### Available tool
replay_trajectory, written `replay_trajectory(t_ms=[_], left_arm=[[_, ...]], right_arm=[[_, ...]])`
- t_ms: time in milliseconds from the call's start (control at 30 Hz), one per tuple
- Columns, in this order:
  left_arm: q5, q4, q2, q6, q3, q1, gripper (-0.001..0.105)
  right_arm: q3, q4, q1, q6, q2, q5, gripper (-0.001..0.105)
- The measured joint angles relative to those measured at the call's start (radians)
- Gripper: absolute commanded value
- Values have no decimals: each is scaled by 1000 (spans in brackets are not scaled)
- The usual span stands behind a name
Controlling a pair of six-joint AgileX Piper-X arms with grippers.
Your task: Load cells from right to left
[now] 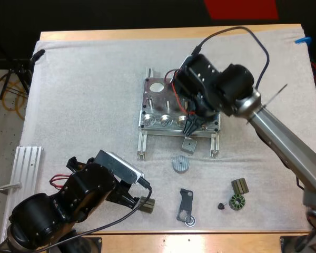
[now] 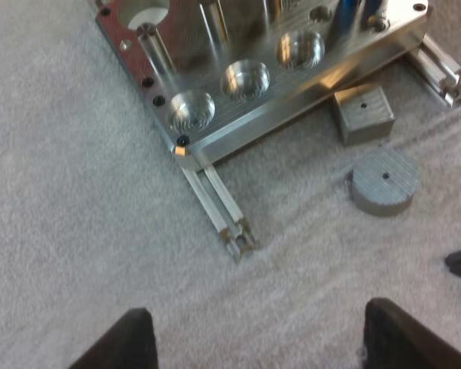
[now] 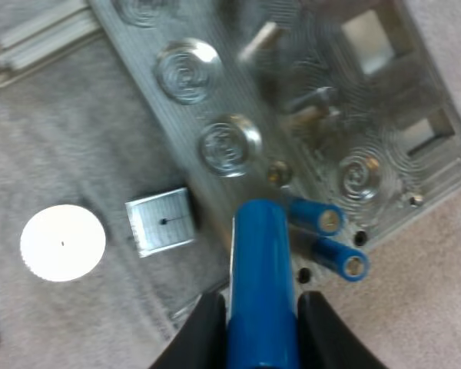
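**Right hand grips a blue tube at the corner of the metal plate**

The right hand (image 3: 261, 307) has its two black fingers (image 3: 207, 334) pressed on a blue tube (image 3: 261, 254), one on each side. The tube is smooth, round and bright, and it sticks out past the fingertips. Its far end is over the near right corner of the metal plate (image 3: 215, 84). Just beside that end, two more blue tubes (image 3: 319, 217) stand in holes in the plate. It is not clear if the held tube touches them.

The plate is shiny grey metal with fine ring marks cut into it. A row of three round cups (image 2: 246, 77) runs along its near edge, and thin metal posts stand up behind them. Two slim rails (image 2: 219, 204) poke out from under the plate toward the arms.

In front of the plate lie a small square metal block (image 1: 189, 144) and a round grey disc (image 1: 180, 163) with a ridged top. They are near each other but apart.

The left hand (image 2: 255, 311) is wide open, with its fingers far apart over bare, fuzzy white mat (image 1: 84, 105). It hangs near the close edge of the surface (image 1: 163, 32), well away from the plate.

Closer to the arms lie a flat black bracket (image 1: 185, 205), a green toothed ring (image 1: 236, 202) and a dull green block (image 1: 240, 185).
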Motion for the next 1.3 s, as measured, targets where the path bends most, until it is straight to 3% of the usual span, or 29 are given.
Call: replay_trajectory(t_ms=[267,1300], left_arm=[[0,1,-20,41,0,0,57],[0,1,-27,47,0,0,57]], right_arm=[[-13,32,-61,-47,84,6,0],[-16,-56,-61,-151,277,48,0]])
